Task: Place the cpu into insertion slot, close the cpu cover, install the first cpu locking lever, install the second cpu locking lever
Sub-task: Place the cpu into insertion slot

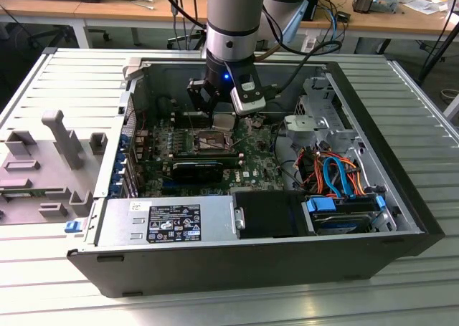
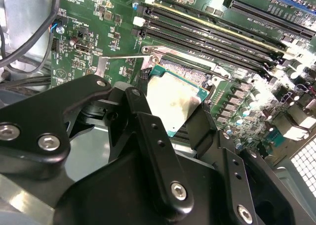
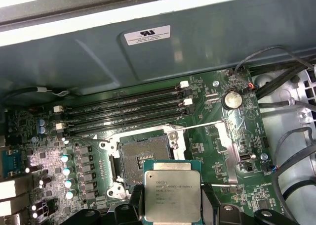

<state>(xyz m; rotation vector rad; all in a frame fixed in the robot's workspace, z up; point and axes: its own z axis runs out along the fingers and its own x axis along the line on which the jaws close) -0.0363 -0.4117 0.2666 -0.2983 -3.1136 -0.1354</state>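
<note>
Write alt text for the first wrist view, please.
The gripper holds the cpu by two opposite edges, silver top to the camera, close to the empty insertion slot of the green motherboard but not seated in it. Long black memory slots lie beyond.

The cpu (image 3: pixel 172 198) hides one side of the insertion slot (image 3: pixel 143 156), seemingly its frame.

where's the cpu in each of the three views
exterior view: the cpu, just under the arm's wrist, over the insertion slot.
second wrist view: the cpu, between the black fingers, covering part of that slot.
first wrist view: the cpu, at that slot's edge.
shared landmark: the insertion slot.
</note>
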